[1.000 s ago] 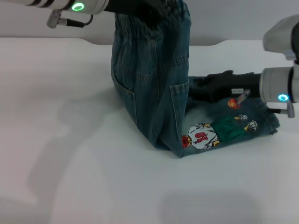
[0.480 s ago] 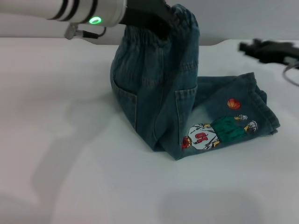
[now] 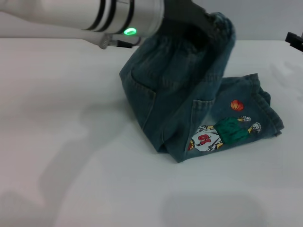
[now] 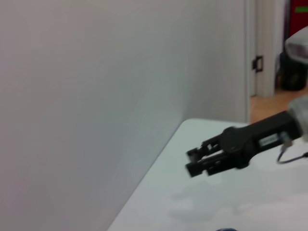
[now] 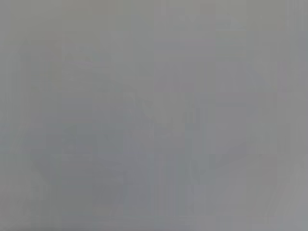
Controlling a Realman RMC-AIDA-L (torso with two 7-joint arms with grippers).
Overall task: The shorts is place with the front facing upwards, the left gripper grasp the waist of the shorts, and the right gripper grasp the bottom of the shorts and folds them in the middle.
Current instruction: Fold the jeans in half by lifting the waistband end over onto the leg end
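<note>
The blue-green denim shorts [image 3: 175, 90] hang folded over from my left gripper [image 3: 208, 30], which is shut on the ruffled waist [image 3: 222, 26] and holds it up above the table. Lower down, the cloth drapes onto the table. The bottom of the shorts [image 3: 267, 106], with its flat hems and cartoon print [image 3: 222, 132], lies flat at the right with nothing holding it. My right gripper [image 3: 296, 40] barely shows at the far right edge, clear of the shorts. In the left wrist view the right gripper [image 4: 190, 161] hovers over the table, its fingers slightly apart and holding nothing.
The white table [image 3: 71, 156] spreads around the shorts. A pale wall [image 4: 96, 96] rises behind the table's far edge. The right wrist view shows only plain grey.
My left gripper has carried the waist to the right, over the lying hems. The right gripper has left its place above the lying cloth and drawn back to the far right edge.
</note>
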